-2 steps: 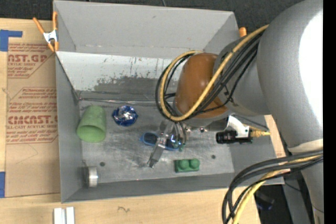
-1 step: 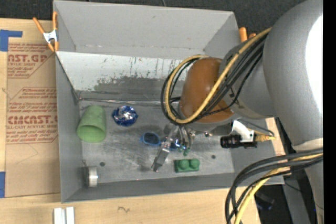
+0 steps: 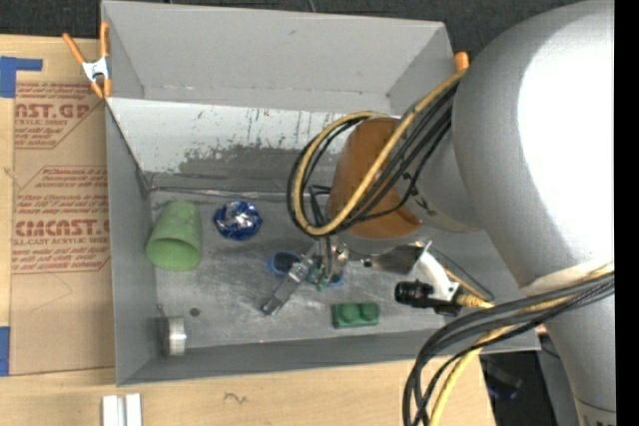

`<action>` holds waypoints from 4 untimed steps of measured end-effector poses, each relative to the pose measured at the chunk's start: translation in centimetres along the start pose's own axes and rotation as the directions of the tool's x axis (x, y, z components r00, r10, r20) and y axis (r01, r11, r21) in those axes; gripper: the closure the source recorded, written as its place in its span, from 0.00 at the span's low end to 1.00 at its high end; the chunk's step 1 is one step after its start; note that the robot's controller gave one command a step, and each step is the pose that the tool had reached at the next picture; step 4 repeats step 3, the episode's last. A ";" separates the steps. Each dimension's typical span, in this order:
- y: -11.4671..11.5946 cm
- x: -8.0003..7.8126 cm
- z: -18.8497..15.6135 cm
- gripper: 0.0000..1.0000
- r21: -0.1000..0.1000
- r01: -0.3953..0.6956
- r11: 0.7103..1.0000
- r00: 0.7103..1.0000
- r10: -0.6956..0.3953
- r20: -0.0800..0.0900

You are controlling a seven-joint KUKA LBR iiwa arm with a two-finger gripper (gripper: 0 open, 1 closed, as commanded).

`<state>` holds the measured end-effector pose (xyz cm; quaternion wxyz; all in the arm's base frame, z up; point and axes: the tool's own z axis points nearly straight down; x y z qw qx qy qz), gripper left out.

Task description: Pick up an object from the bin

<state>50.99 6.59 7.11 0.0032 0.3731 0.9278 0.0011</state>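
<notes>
Big silver arm [image 3: 539, 145] hogs my view; gripper [image 3: 325, 269] sits low in the bin [image 3: 270, 45], small blue piece [image 3: 284, 264] just beside it toward the green cup [image 3: 176, 236], grey stick [image 3: 277, 298] slanting off below. Can't tell if it's open or closed.

In the bin [image 3: 270, 65], cup [image 3: 175, 236] lies left of ball [image 3: 238, 220], brick [image 3: 355, 315] rightmost.
</notes>
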 end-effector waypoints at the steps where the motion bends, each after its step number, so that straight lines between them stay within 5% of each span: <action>1: 0.1 -0.1 -0.1 0.00 0.002 0.000 1.000 1.000 0.000 -0.003; 2: 0.1 -0.1 -0.1 1.00 0.002 0.000 1.000 1.000 0.000 -0.001; 3: 0.2 -0.2 -4.5 1.00 0.002 0.001 1.000 1.000 -0.001 -0.003; 4: 0.2 -0.2 -4.5 1.00 0.002 0.001 1.000 1.000 -0.001 -0.003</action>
